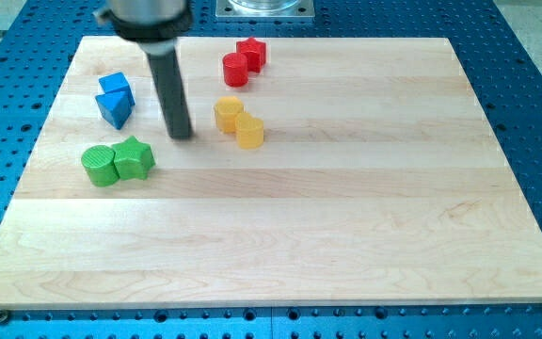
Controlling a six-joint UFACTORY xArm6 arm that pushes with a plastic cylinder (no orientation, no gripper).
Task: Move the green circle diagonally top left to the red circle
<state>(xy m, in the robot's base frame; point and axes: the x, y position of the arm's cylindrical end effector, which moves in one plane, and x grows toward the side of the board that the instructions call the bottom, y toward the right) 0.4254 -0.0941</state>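
The green circle (99,165) lies at the board's left, touching a green star (134,158) on its right. The red circle (235,69) sits near the view's top middle, touching a red star (251,52) just above and right of it. My tip (181,134) rests on the board, to the right of and slightly above the green star, left of the yellow blocks. It touches no block.
Two blue blocks (115,98) sit together above the green pair. Two yellow blocks (239,122) lie touching, right of my tip. The wooden board (346,217) lies on a blue perforated table.
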